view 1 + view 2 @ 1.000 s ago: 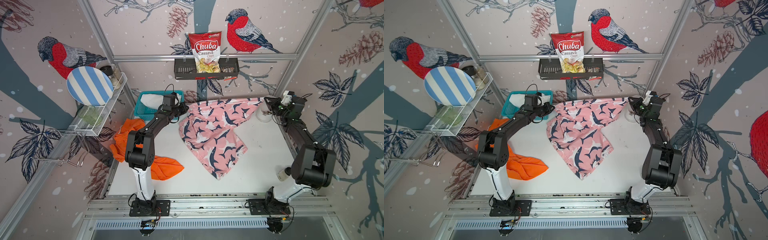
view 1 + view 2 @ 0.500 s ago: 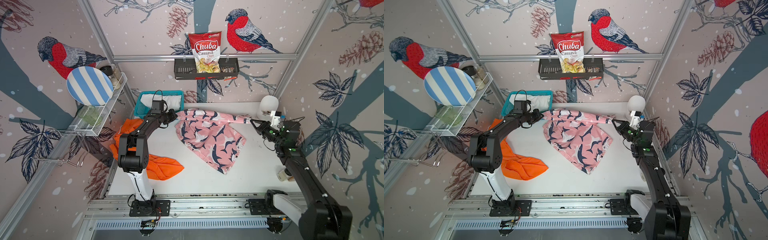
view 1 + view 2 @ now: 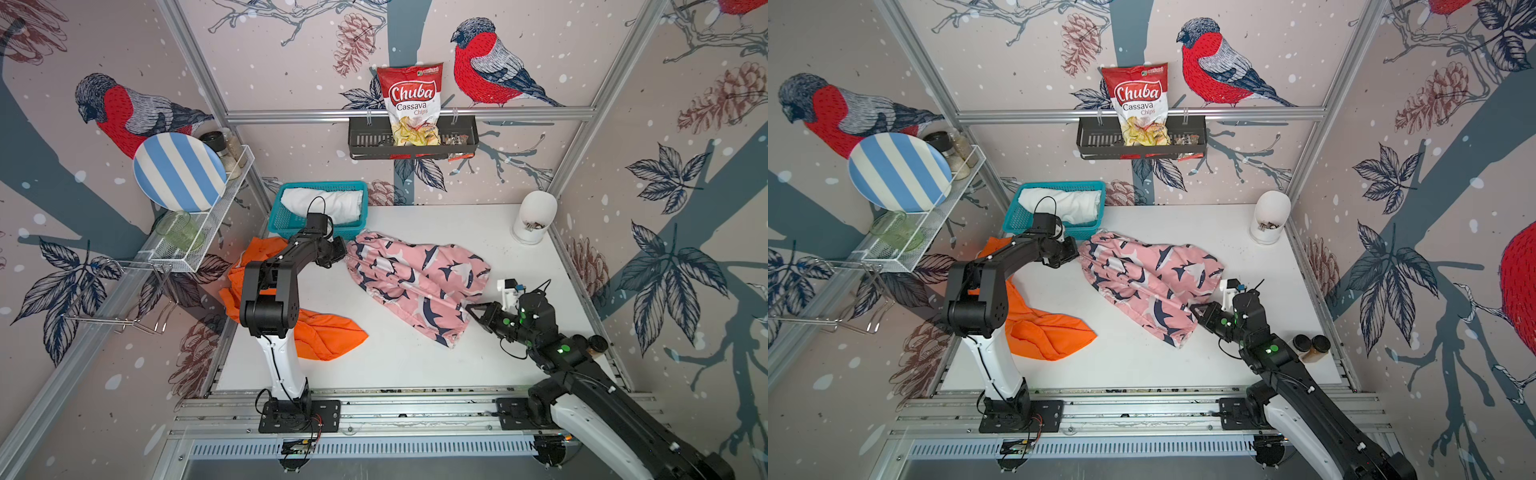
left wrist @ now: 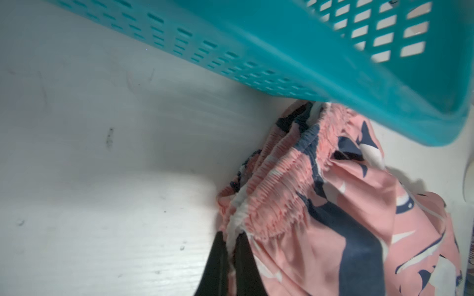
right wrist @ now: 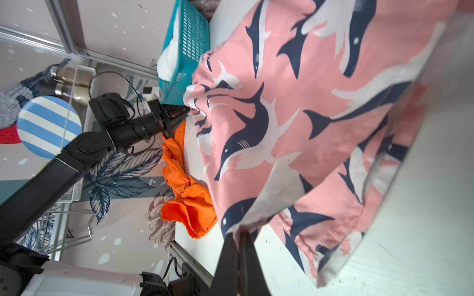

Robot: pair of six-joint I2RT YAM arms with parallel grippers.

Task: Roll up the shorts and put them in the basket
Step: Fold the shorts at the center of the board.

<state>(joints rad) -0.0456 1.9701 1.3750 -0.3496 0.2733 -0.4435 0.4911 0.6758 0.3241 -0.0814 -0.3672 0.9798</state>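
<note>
Covering the floor of the cell, the white table (image 3: 407, 365) carries all three pairs. The pink shark-print shorts (image 3: 415, 282) take up its middle in both top views, lying loosely crumpled on a slant, with the gathered waistband just in front of the teal basket and the leg end nearer the right arm. The orange shorts (image 3: 324, 332) lie bunched along the left edge of the table, partly hidden behind the left arm and spilling over that edge. They sit apart from the pink pair, with bare table between them. The teal basket (image 3: 286, 226) sits in the far left corner, and the white shorts (image 3: 328, 203) lie rolled inside it. A white canister (image 3: 534, 216) stands in the far right corner, well apart from the cloth.

The left gripper (image 4: 232, 243) is clamped on the edge of the pink pair's elastic waistband, with the basket wall close beside it. The right gripper (image 5: 239, 235) is pinched tight on a fold of the same pink fabric near the leg end, and the cloth fans out from its closed jaws.
</note>
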